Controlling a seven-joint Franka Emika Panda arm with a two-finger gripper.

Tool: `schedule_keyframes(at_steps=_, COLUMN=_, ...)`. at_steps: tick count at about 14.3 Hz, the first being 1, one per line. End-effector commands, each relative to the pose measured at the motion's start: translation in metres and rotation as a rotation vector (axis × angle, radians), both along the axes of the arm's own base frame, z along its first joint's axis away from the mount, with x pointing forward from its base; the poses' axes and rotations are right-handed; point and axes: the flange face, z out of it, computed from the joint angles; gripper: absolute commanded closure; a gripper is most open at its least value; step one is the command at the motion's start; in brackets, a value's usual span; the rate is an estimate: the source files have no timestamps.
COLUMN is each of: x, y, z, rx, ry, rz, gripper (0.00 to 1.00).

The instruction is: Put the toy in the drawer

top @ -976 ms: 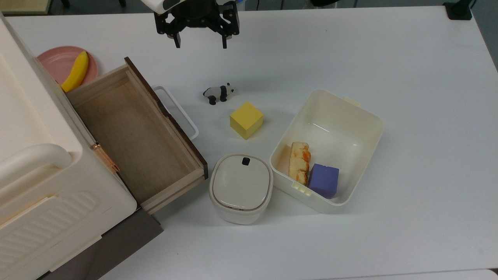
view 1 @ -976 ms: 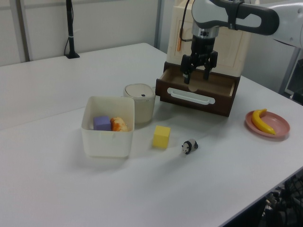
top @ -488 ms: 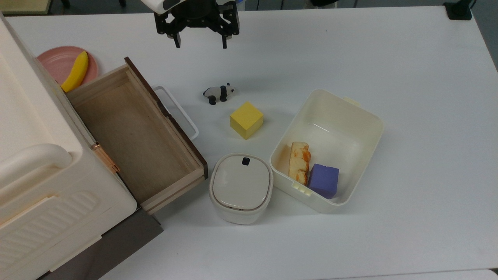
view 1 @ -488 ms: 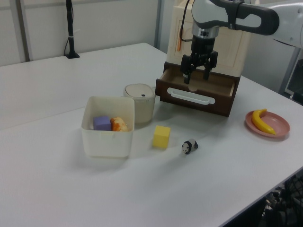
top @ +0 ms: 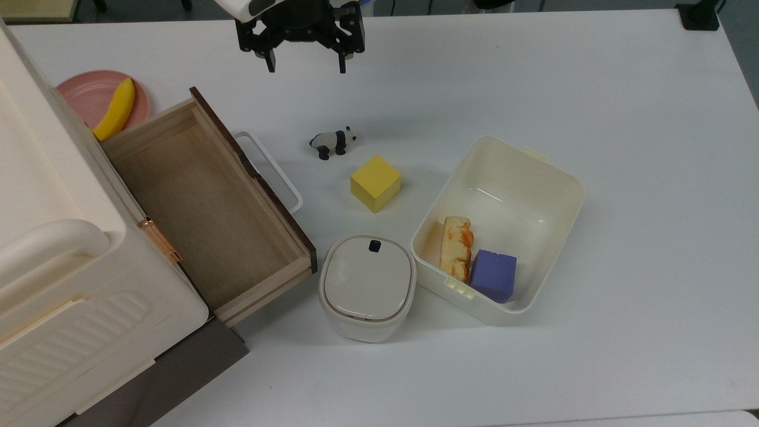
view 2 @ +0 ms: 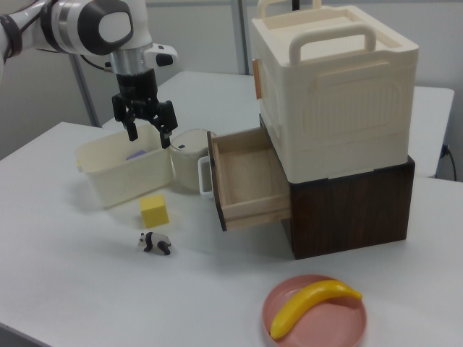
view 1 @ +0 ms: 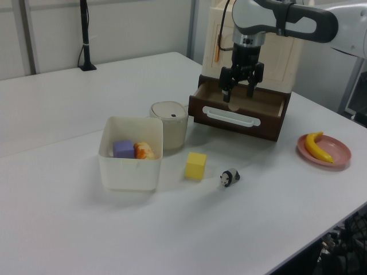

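Claw (top: 303,64) wide open, empty, aloft.

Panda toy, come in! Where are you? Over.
Gripper open, empty, up high. Small black-and-white panda toy on white table. Light-wood drawer open. Nothing blocking.

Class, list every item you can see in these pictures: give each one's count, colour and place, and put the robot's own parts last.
Toy panda: 1, black-and-white, on the table beside the yellow cube.
Yellow cube: 1, on the table.
Drawer: 1, light wood, dark front, white handle, pulled open.
Tub: 1, cream, open, on the table.
Purple cube: 1, inside the tub.
Orange-and-cream piece: 1, inside the tub.
Lidded pot: 1, cream, between drawer and tub.
Plate: 1, pink.
Banana: 1, yellow, on the plate.
Crate: 1, cream, atop the dark cabinet.
Gripper: 1, black, open, above the table.
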Motion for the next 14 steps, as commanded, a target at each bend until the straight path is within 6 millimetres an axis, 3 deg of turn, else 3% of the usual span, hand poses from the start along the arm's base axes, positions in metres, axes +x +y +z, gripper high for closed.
schedule_keyframes(at_steps=1, x=-0.008, y=0.002, z=0.000, rx=0.017, ry=0.022, rz=0.011, gripper=0.00)
schedule_keyframes(at_steps=12, x=-0.007, y=0.000, z=-0.001, rx=0.012, ry=0.023, rz=0.050, gripper=0.00)
schedule_keyframes(at_steps=14, x=-0.009, y=-0.001, z=-0.015, rx=0.007, ry=0.053, rz=0.129, gripper=0.00)
